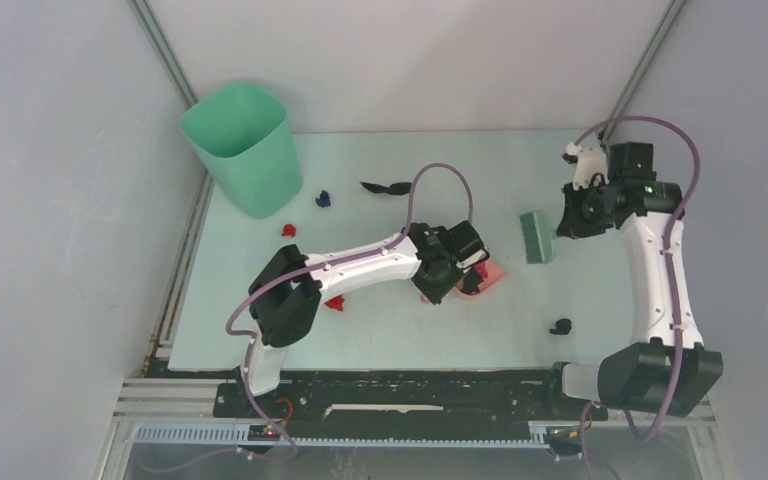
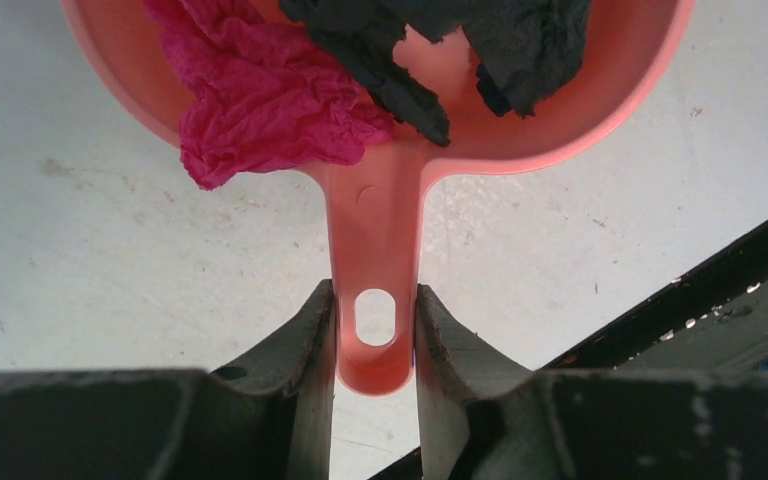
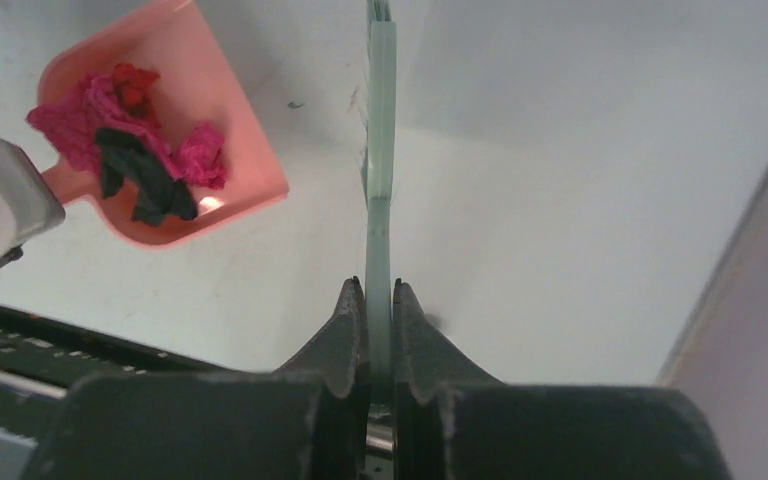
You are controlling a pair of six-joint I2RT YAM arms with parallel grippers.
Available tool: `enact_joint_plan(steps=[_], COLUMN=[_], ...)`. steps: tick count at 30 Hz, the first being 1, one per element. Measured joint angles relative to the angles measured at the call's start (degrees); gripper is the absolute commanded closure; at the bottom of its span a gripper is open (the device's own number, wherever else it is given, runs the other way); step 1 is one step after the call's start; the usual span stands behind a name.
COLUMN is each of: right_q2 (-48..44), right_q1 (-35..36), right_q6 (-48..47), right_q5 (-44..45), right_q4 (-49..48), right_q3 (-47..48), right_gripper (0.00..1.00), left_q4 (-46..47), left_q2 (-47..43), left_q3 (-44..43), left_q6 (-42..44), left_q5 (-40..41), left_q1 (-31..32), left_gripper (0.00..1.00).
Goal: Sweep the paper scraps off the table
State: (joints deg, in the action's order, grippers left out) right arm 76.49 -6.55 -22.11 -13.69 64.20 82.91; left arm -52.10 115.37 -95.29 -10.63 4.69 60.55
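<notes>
Left gripper [image 2: 375, 335]: closed tight on the thin handle of the pink dustpan [image 2: 375, 215]. One dark finger is on each side, right by the hole at the handle's end.
Green bin [image 1: 245, 150]: tall and smooth with round corners, in the far left corner of the table [image 1: 380, 335]. Only the top view shows it.
Paper scraps [image 1: 288, 230]: tiny crumpled bits. The loose ones show only from the top. A red scrap [image 1: 288, 230] and a blue scrap [image 1: 323, 199] lie near the bin. A second red scrap [image 1: 335, 302] is partly hidden beside the left arm. A long black scrap [image 1: 385, 187] lies farther back.
Dustpan from the top: mostly hidden under the left gripper, with just a pink corner showing.
Dustpan close up: smooth plastic scoop held above the pale, scuffed table. Its front is cut off in the left wrist view.
Scraps in the pan: a crinkly pink wad [image 2: 260, 100] and black wads [image 2: 520, 40]. The right wrist view adds a small bright red bit [image 3: 130, 85].
Green brush [image 1: 536, 237]: a small green block from the top. The right wrist view shows it edge-on as a thin pale strip, cut off at the top, and the bristles are hard to make out.
Right gripper [image 3: 378, 300]: pinched shut on the brush.
Black lump [image 1: 560, 326]: alone on the table near the right arm.
</notes>
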Motion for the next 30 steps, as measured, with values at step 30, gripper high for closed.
enact_joint_plan(steps=[30], right_q2=[-3.98], right_q1=[-10.56], right_q6=[9.4], right_q5=[-26.71], right_q4=[-18.62], right_q3=[-26.29], right_gripper=[1.0], left_q4=[-7.65], left_q2=[-13.16], left_q3=[-7.63], left_q6=[1.62], left_q5=[4.66], left_q1=[-18.58], left_gripper=[1.0])
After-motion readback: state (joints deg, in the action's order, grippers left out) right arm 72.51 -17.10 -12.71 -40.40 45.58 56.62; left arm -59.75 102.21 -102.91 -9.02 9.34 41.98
